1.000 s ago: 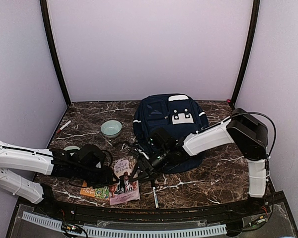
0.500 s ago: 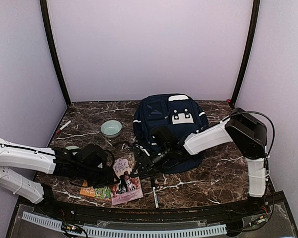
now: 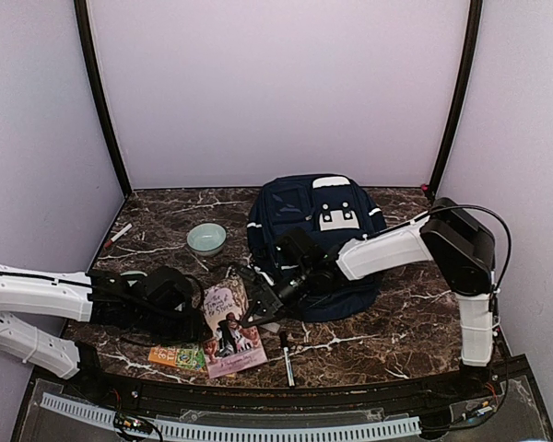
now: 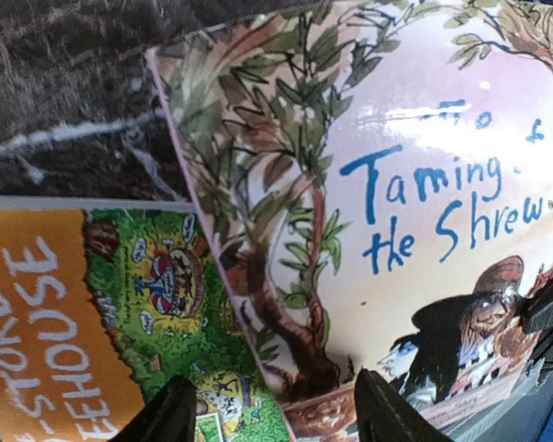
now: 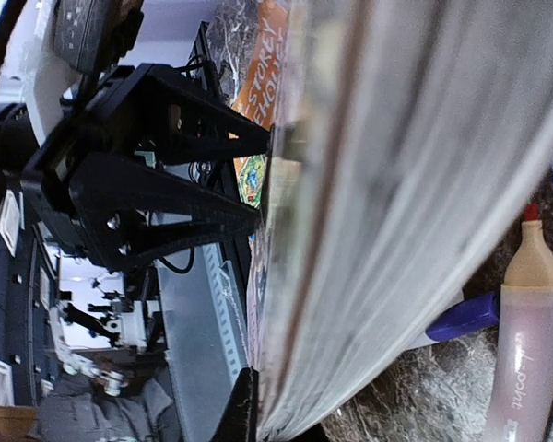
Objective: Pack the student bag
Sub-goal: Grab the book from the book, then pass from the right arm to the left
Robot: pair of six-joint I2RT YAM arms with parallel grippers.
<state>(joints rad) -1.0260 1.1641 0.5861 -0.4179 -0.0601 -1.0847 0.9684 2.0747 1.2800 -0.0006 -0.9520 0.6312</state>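
Behind the books, at the far middle of the dark, white-veined marble table, the student bag sits, soft navy fabric with white stripes. Near its front edge, the right gripper is pressed tight on the right edge of a glossy paperback. Just left, the left gripper hovers spread over that cover, beside a flat orange book.
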